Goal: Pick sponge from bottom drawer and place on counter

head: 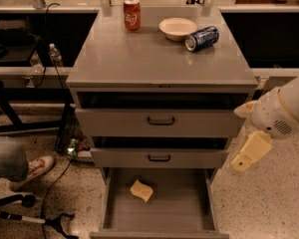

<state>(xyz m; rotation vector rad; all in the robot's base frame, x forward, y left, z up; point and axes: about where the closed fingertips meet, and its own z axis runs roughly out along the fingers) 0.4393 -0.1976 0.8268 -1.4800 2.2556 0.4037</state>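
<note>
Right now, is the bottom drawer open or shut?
Open: the bottom drawer is pulled out, its floor exposed with the sponge lying inside. The gripper hangs right of the cabinet.

Rounded white arm casing (288,109) with a patch of small vent holes, faint tan band round it, cream-yellow blocky claw (250,152) at its tip, far right

The counter (154,59) is a smooth grey top with a faint gloss. At its back, the red soda can (132,14) and the blue can (202,38) show a metallic sheen, and the bowl (177,28) looks smooth and cream. Below the counter, the bottom drawer (159,215) has a flat matt grey floor, and the sponge (141,190) on it looks soft and dull. The gripper (250,152), right of the counter and lower, looks like smooth cream plastic.
</note>
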